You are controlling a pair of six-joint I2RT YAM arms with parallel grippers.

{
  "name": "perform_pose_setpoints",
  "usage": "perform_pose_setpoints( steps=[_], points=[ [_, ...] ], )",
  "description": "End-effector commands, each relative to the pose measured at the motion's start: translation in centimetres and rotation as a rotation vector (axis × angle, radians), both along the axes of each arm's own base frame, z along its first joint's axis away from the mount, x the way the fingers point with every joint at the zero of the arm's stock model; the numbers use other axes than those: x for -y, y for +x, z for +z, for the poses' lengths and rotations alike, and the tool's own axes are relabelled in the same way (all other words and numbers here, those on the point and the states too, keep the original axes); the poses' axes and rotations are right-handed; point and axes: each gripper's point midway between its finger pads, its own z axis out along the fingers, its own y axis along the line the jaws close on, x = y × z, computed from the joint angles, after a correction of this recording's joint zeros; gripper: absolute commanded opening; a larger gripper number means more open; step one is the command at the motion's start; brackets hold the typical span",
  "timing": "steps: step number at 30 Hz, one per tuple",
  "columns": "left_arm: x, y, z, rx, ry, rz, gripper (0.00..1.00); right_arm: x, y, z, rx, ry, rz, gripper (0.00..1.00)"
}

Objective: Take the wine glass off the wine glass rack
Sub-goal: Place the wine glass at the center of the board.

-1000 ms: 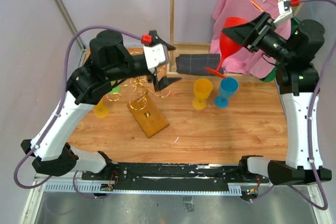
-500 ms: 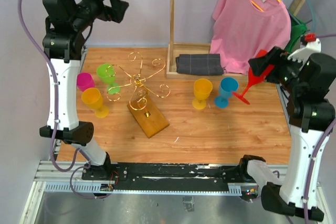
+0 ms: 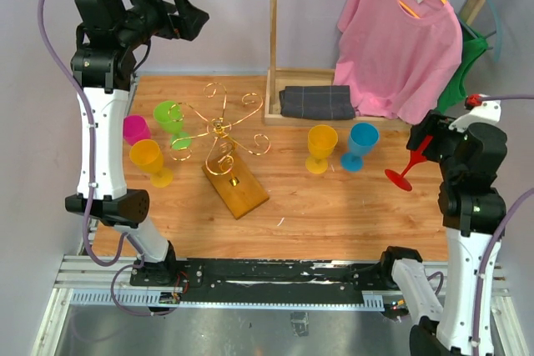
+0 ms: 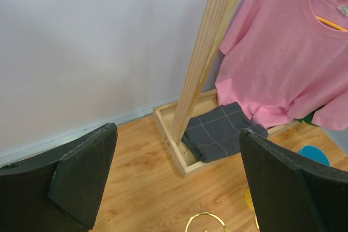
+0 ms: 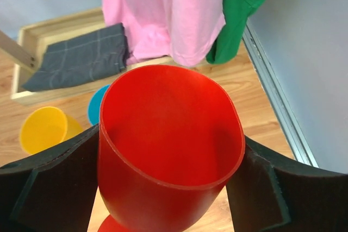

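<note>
The gold wire wine glass rack [image 3: 220, 127] stands on its wooden base [image 3: 238, 187] left of the table's middle, and no glass hangs on its arms. One gold curl [image 4: 206, 222] shows at the bottom of the left wrist view. My right gripper [image 3: 427, 144] is shut on the bowl of a red wine glass [image 3: 400, 178], held tilted at the table's right edge with its foot low over the wood. In the right wrist view the red wine glass [image 5: 168, 150] fills the space inside the right gripper [image 5: 163, 186]. My left gripper [image 3: 188, 18] is open and empty, high at the back left; it also shows in its wrist view [image 4: 176, 186].
Green [image 3: 169, 116], magenta [image 3: 134, 128] and orange [image 3: 149, 160] glasses stand left of the rack. Yellow [image 3: 321, 147] and blue [image 3: 361, 144] glasses stand right of it. A wooden tray with a dark folded cloth [image 3: 315, 102], an upright post [image 3: 273, 14] and a hanging pink shirt [image 3: 400, 35] are behind.
My right arm has swung down and to the right with the red glass, from over the back to the table's right edge. My left arm has risen from over the rack to high back left.
</note>
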Motion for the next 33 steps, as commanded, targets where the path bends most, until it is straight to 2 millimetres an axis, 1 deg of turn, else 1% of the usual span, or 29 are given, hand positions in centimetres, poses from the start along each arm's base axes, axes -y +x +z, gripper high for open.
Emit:
perform_pose_setpoints(
  steps=[1,5,7,8,10,12,15,19,23,27,33],
  points=[
    [0.2,-1.4,1.8,0.063,0.017,-0.027,0.99,1.9,2.4,1.0,0.037,-0.079,-0.069,0.61],
    [-0.1,-1.4,1.1,0.054,0.034,-0.015,0.99,3.4,4.6,4.1,0.059,-0.148,-0.117,0.63],
    [-0.1,-1.6,1.1,0.054,0.038,-0.014,0.99,4.2,5.6,5.0,0.062,-0.178,-0.141,0.64],
    [-0.1,-1.7,1.1,0.054,0.039,-0.014,0.99,4.4,6.1,5.1,0.066,-0.184,-0.15,0.64],
    [-0.2,-1.7,1.0,0.055,0.045,-0.012,0.99,4.4,6.7,4.6,0.069,-0.173,-0.149,0.64],
    [-0.2,-1.7,0.9,0.054,0.052,-0.012,0.99,4.1,6.9,3.1,0.061,-0.168,-0.15,0.64],
    [-0.2,-1.8,0.6,0.049,0.057,-0.014,0.99,3.5,6.9,1.2,0.05,-0.217,-0.159,0.64],
    [0.0,-1.6,0.1,0.034,0.053,-0.025,0.99,2.0,7.5,-0.5,0.027,-0.298,-0.143,0.64],
    [0.2,-1.5,-0.3,0.017,0.045,-0.037,0.99,2.2,7.6,-1.7,0.036,-0.332,-0.196,0.64],
    [0.2,-1.4,-0.6,0.008,0.049,-0.037,0.99,2.4,7.1,-3.1,0.04,-0.369,-0.247,0.64],
    [0.4,-1.3,-1.1,-0.014,0.038,-0.043,0.99,2.3,6.8,-5.1,0.096,-0.402,-0.31,0.65]
  ],
)
